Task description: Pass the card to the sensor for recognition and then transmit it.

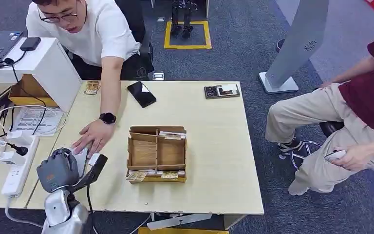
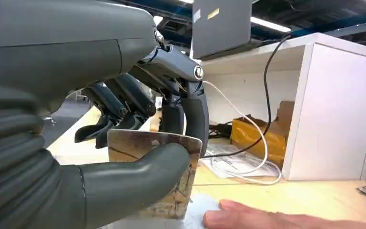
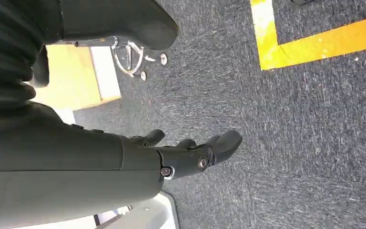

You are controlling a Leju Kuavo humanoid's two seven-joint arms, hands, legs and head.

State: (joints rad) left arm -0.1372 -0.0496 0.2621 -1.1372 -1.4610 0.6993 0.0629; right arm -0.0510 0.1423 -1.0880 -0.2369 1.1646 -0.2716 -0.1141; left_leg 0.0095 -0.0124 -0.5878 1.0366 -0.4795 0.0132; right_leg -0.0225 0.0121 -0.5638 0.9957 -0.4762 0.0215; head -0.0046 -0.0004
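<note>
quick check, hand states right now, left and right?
Left hand: holding the card between thumb and fingers.
Right hand: holds nothing, fingers loosely extended, hanging over the floor.

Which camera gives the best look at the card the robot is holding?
The left wrist view: the card stands close up, pinched in the left hand. In the head view that hand covers it; the right wrist view faces carpet.

card face half hidden behind robot hand thumb, print unreadable

Brown-patterned card, grey fingers
</note>
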